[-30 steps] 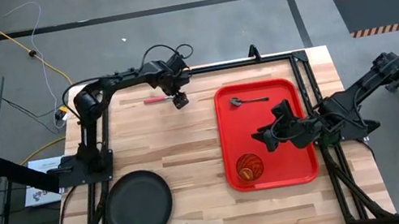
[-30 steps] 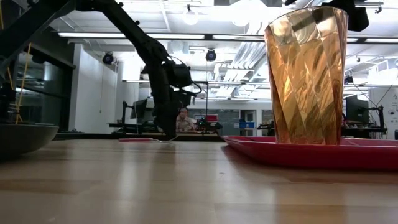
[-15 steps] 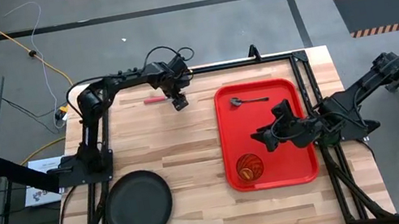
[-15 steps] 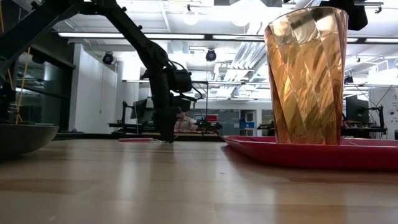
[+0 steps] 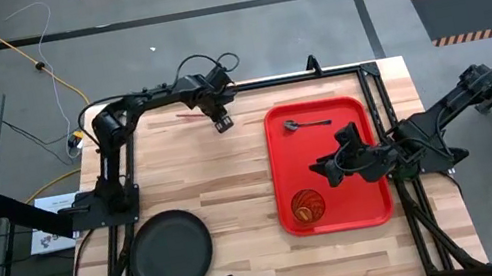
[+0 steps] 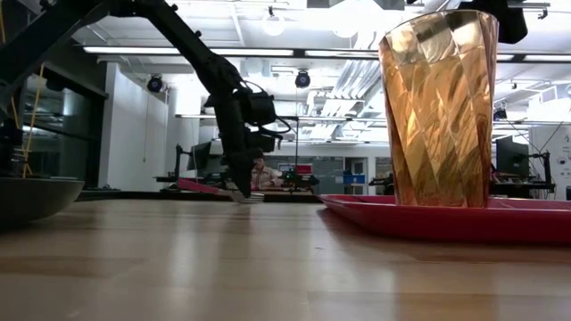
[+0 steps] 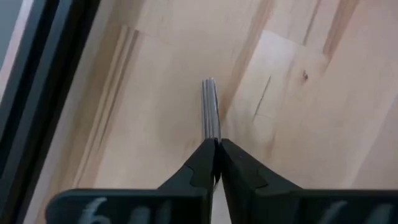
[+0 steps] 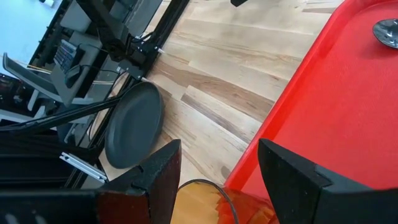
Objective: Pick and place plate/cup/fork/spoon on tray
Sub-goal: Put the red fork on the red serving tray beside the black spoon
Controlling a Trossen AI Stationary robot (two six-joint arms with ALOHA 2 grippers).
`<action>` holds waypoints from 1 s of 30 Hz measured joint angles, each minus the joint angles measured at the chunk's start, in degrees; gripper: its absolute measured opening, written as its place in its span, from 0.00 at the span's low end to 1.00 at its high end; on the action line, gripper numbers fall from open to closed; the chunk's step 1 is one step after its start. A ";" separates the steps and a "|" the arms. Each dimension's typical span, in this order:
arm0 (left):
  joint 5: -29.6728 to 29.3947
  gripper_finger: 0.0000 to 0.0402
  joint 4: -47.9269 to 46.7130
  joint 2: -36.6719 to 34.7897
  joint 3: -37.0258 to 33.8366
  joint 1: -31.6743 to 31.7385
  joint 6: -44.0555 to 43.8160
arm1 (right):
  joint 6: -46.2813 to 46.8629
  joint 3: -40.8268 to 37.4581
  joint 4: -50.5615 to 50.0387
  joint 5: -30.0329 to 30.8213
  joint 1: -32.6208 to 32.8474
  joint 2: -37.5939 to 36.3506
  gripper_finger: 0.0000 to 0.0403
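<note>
Left gripper (image 5: 220, 122) at the far edge of the table (image 5: 239, 210), fingers pinched tight on the fork (image 6: 210, 188), gripping at the silvery head end, prongs poking out past the fingertips in the left wrist view; fork half-lifted in the low view, pink handle slanting up and away from the gripper, head end low near the wood; long axis runs roughly along the table's far edge, handle pointing away from the tray (image 5: 352, 104), head toward it; step in hand looks like lifting the fork for the carry to the tray; to do it well: raise straight until the handle is clear of the wood, keep the pinch firm since the grip is far off-centre and the handle may swing or droop, then cross over the tray rim and lay it flat beside the spoon (image 5: 307, 124); right gripper (image 5: 325, 173) waits over the tray near the cup (image 5: 307, 206), fingers spread wide, nothing held; plate (image 5: 173, 253) on the table at the near left, not yet on the tray.
</note>
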 joint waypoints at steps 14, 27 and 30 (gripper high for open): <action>-0.24 0.00 0.85 -2.40 -0.08 0.05 -0.19 | -0.40 0.00 0.23 0.37 0.01 -0.01 0.51; 15.77 0.00 5.16 -9.56 4.63 -0.86 -11.10 | -2.02 0.00 1.14 1.61 0.02 0.00 0.51; 21.84 0.00 10.04 -13.56 4.64 -1.94 -15.11 | -4.34 0.00 4.02 3.21 0.00 0.01 0.51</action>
